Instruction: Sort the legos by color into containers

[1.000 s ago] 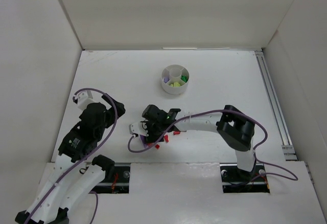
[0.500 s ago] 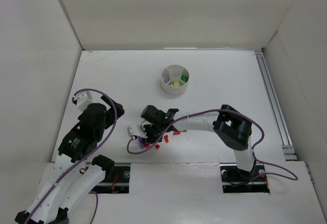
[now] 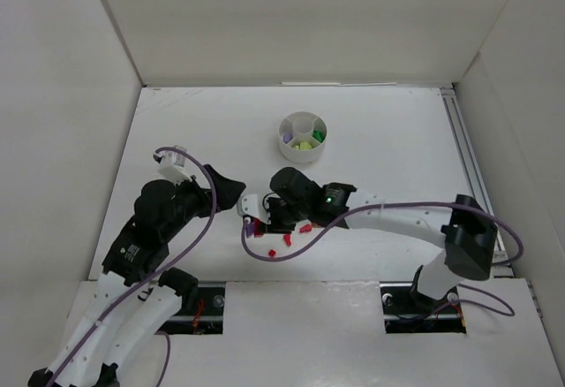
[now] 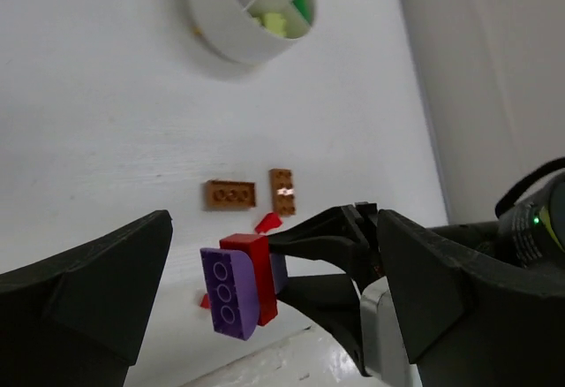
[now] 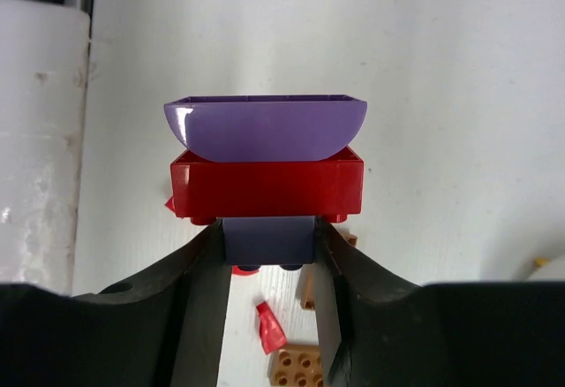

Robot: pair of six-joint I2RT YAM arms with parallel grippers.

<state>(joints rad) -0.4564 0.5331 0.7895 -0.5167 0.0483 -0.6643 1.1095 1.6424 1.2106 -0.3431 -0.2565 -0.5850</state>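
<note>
Tabletop (image 4: 115, 140): left wrist alone shows purple brick's (image 4: 231, 292) underside.

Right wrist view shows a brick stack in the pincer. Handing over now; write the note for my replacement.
Right pincer: shut on a stack of purple and red plastic bricks, gripped by its lowest brick.
Left pincer: open, empty, facing that stack.
Round white plastic divided dish: far across the table, holding lime-yellow and green pieces.
Done: those pieces.
Left: split and sort the stack, then the two orange-brown flat bricks and small red pieces loose on the table.
</note>
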